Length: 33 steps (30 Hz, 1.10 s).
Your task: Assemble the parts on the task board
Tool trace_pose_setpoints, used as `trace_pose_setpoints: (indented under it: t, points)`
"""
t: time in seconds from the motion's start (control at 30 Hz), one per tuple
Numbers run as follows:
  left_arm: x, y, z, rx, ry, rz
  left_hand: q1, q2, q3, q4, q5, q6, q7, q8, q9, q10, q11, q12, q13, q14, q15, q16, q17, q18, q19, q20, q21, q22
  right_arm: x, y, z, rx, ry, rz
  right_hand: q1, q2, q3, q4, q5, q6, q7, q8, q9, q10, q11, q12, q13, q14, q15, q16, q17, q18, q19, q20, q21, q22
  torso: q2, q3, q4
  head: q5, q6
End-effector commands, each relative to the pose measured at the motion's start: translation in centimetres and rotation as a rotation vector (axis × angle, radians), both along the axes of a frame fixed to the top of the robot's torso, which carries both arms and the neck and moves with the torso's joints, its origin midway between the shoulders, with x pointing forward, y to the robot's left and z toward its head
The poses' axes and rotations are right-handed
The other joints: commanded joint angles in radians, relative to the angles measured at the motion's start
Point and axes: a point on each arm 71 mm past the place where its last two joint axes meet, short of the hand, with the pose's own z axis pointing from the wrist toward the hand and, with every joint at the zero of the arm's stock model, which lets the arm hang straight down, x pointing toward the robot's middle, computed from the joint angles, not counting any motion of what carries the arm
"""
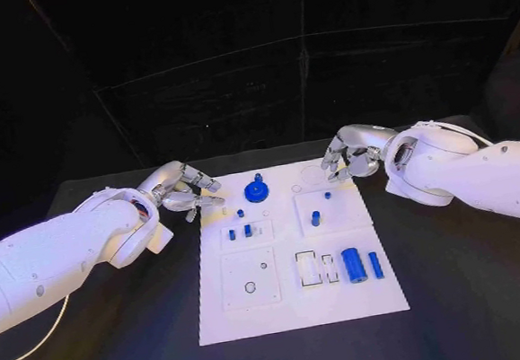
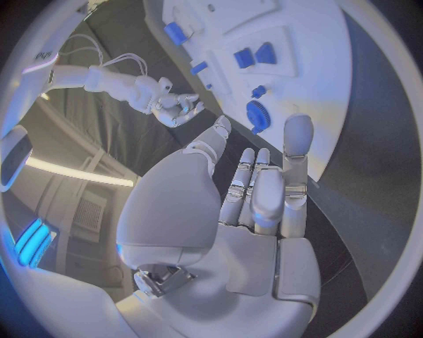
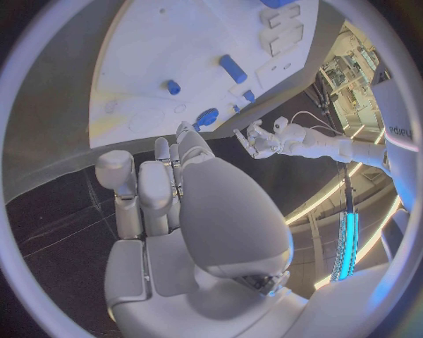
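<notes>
The white task board lies in the middle of the black table. A blue gear sits near its far edge, between my two hands. Small blue pegs stand in the left middle block, and another small blue peg stands in the right one. A thick blue cylinder and a thin blue pin lie at the right. My left hand hovers at the board's far left corner, fingers partly curled, holding nothing. My right hand hovers at the far right corner, also empty.
White rectangular recesses sit beside the cylinder, and a plate with a small oval hole lies at the board's near left. Black table surface runs on both sides of the board. My white forearms flank the board.
</notes>
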Motion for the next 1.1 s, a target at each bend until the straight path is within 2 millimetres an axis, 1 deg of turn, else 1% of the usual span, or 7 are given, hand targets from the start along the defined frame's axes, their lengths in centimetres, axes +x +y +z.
trace_pose_setpoints:
  t: [0.03, 0.1, 0.13, 0.23, 0.43, 0.63, 1.1]
  points:
    - [-0.3, 0.5, 1.2, -0.39, 0.014, 0.078, 0.001, 0.031, -0.017, 0.012, 0.005, 0.003, 0.003, 0.01, 0.003, 0.01, 0.001, 0.022, 0.005, -0.01, -0.001, -0.006, -0.008, 0.017, -0.007, 0.0, -0.016, -0.013, -0.5, 0.3, -0.8, -0.156, -0.052, 0.048, -0.002, -0.015, 0.009, 0.001, -0.005, 0.009, 0.003, -0.009, 0.0, -0.004, 0.004, -0.016, -0.022, 0.01, 0.008, 0.011, 0.007, 0.005, 0.006, 0.005, 0.01, 0.007, 0.001, 0.0006, -0.0006, -0.002, 0.003]
    - [-0.5, 0.6, 1.4, -0.474, 0.017, 0.085, 0.006, 0.053, -0.014, 0.017, 0.005, 0.028, 0.008, 0.023, 0.008, 0.052, -0.001, 0.052, 0.013, -0.012, -0.003, -0.009, -0.014, 0.02, -0.011, -0.001, -0.031, -0.025, -0.6, 0.4, -1.3, -0.169, -0.053, 0.051, -0.003, -0.018, 0.013, 0.002, -0.003, 0.006, 0.006, -0.017, -0.001, -0.001, 0.006, -0.027, -0.038, 0.014, 0.009, 0.023, 0.022, 0.001, 0.02, 0.006, 0.024, 0.03, 0.001, 0.0004, -0.0008, -0.003, 0.003]
    - [-0.7, 0.6, 1.5, -0.505, 0.018, 0.085, 0.011, 0.065, -0.012, 0.017, 0.005, 0.052, 0.003, 0.037, 0.012, 0.1, -0.009, 0.082, 0.022, -0.013, -0.007, -0.008, -0.013, 0.02, -0.012, -0.003, -0.033, -0.026, -0.7, 0.4, -1.4, -0.173, -0.053, 0.052, -0.003, -0.019, 0.016, 0.002, -0.001, 0.004, 0.007, -0.021, -0.001, 0.002, 0.008, -0.033, -0.047, 0.017, 0.01, 0.03, 0.03, -0.002, 0.027, 0.007, 0.032, 0.043, 0.001, -0.0002, -0.0005, -0.004, 0.003]
    - [-1.0, 0.5, 1.8, -0.581, 0.018, 0.079, 0.019, 0.078, -0.01, 0.018, 0.006, 0.076, -0.007, 0.051, 0.013, 0.147, -0.021, 0.114, 0.027, -0.026, -0.016, -0.019, -0.038, 0.025, -0.024, -0.01, -0.065, -0.051, -0.8, 0.6, -1.8, -0.182, -0.052, 0.057, -0.004, -0.021, 0.025, 0.003, 0.002, 0.008, 0.012, -0.029, 0.0, 0.007, 0.011, -0.05, -0.071, 0.018, 0.013, 0.034, 0.03, -0.005, 0.039, 0.01, 0.046, 0.063, 0.001, -0.0009, 0.0013, -0.004, 0.003]
    - [-1.5, 0.0, 2.0, -0.65, 0.024, 0.071, 0.026, 0.086, -0.006, 0.017, 0.006, 0.081, -0.011, 0.056, 0.011, 0.157, -0.025, 0.123, 0.026, -0.037, -0.019, -0.027, -0.055, 0.028, -0.036, -0.013, -0.091, -0.07, -0.9, 1.2, -2.2, -0.186, -0.052, 0.072, -0.002, -0.024, 0.039, 0.002, 0.003, 0.016, 0.015, -0.035, 0.0, 0.013, 0.014, -0.068, -0.099, 0.018, 0.016, 0.037, 0.029, -0.007, 0.046, 0.012, 0.057, 0.078, 0.002, 0.0006, -0.0015, 0.002, 0.003]
    - [-1.6, -0.1, 2.0, -0.669, 0.025, 0.071, 0.029, 0.088, -0.005, 0.016, 0.006, 0.082, -0.012, 0.057, 0.01, 0.16, -0.026, 0.126, 0.025, -0.04, -0.019, -0.03, -0.062, 0.028, -0.037, -0.014, -0.095, -0.072, -1.0, 1.7, -2.4, -0.191, -0.042, 0.086, 0.003, -0.023, 0.058, -0.001, -0.004, 0.023, 0.016, -0.041, 0.001, 0.021, 0.016, -0.082, -0.122, 0.02, 0.017, 0.047, 0.039, -0.01, 0.053, 0.014, 0.067, 0.093, 0.002, 0.0001, -0.0014, 0.002, 0.002]
    - [-1.6, -0.1, 1.9, -0.671, 0.032, 0.076, 0.043, 0.092, 0.004, 0.01, 0.006, 0.083, -0.014, 0.059, 0.008, 0.163, -0.028, 0.131, 0.022, -0.043, -0.022, -0.03, -0.062, 0.028, -0.039, -0.016, -0.099, -0.075, -1.1, 2.4, -3.2, -0.239, 0.002, 0.108, 0.03, -0.024, 0.167, -0.021, -0.042, 0.077, 0.011, -0.041, 0.003, 0.091, 0.007, -0.111, -0.179, 0.025, 0.009, 0.07, 0.048, -0.026, 0.099, 0.009, 0.124, 0.181, 0.002, -0.0005, -0.0005, 0.002, -0.005]
